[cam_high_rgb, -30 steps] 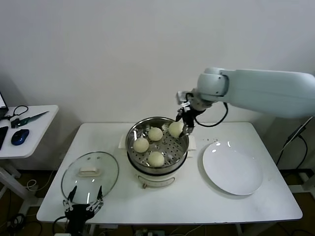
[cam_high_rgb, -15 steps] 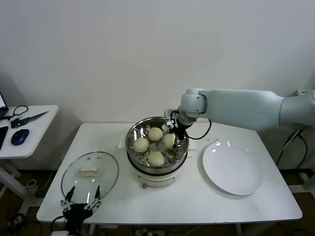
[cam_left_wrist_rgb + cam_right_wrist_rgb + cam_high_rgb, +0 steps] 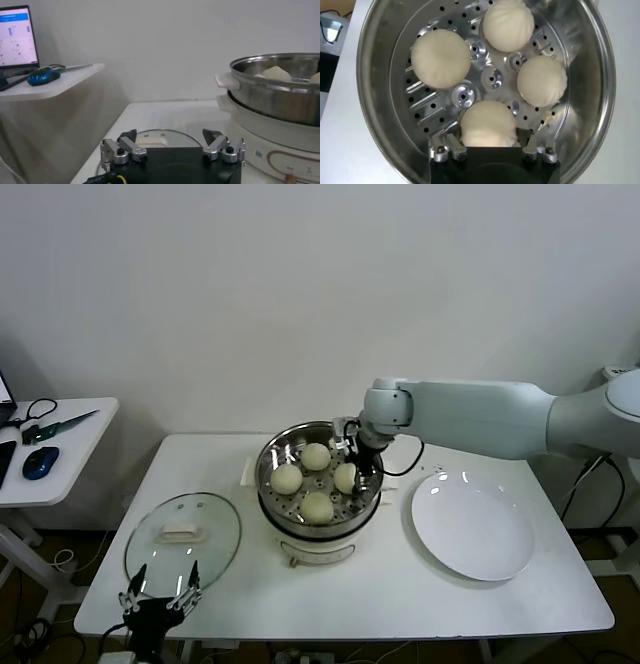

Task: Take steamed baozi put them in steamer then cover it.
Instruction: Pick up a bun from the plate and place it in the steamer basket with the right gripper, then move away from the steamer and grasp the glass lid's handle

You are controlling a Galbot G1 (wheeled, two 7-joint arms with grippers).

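The steamer (image 3: 270,459) stands mid-table on its white base, with four baozi on its perforated tray. Three lie free (image 3: 316,456), (image 3: 286,478), (image 3: 318,506). My right gripper (image 3: 352,469) reaches down inside the pot at its right side, opening around the fourth baozi (image 3: 345,477), which rests on or just above the tray. In the right wrist view this baozi (image 3: 487,125) sits between my fingers (image 3: 452,146), with the others beyond it (image 3: 440,58). My left gripper (image 3: 160,589) is open and empty at the table's front left edge, just in front of the glass lid (image 3: 183,541).
A flat white plate (image 3: 472,532) lies bare to the right of the steamer. A side table (image 3: 70,434) with a blue mouse (image 3: 40,462) stands at the far left. In the left wrist view the lid (image 3: 150,137) lies just ahead and the steamer (image 3: 270,95) stands to the right.
My right gripper carried the fourth baozi from above the pot's right rim down into the steamer. The left arm has barely moved.
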